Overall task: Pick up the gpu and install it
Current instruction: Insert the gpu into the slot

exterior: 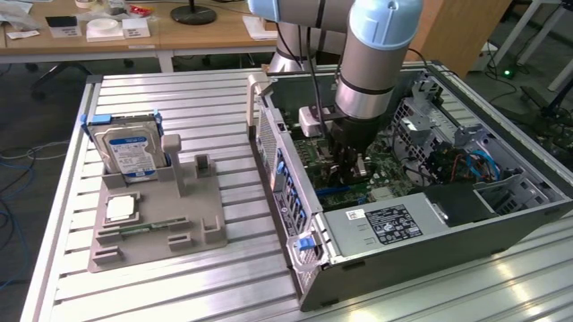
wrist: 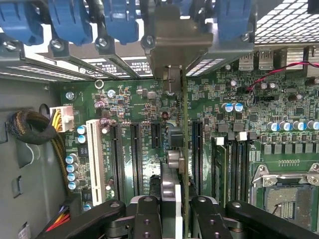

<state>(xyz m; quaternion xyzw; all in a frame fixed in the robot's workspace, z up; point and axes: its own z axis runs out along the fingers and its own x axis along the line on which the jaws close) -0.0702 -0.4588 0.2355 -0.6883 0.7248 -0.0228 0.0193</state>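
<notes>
The gpu (wrist: 175,179) is seen edge-on in the wrist view, standing upright over the green motherboard (wrist: 139,109) between two black expansion slots. Its silver end bracket (wrist: 174,45) sits against the rear slot openings of the case, under the blue clips. My gripper (wrist: 177,219) is shut on the card, one black finger (wrist: 148,219) on each side of it. In the exterior view my gripper (exterior: 349,164) reaches straight down into the open computer case (exterior: 309,268), just above the motherboard, and the arm hides most of the card.
Beside the case, on the exterior view's left, a grey fixture (exterior: 157,248) holds a silver hard drive (exterior: 133,151), a square chip (exterior: 121,208) and a narrow green memory stick (exterior: 147,228). Inside the case are a power supply (exterior: 394,225), a drive cage (exterior: 447,134) and a cable bundle (wrist: 35,127).
</notes>
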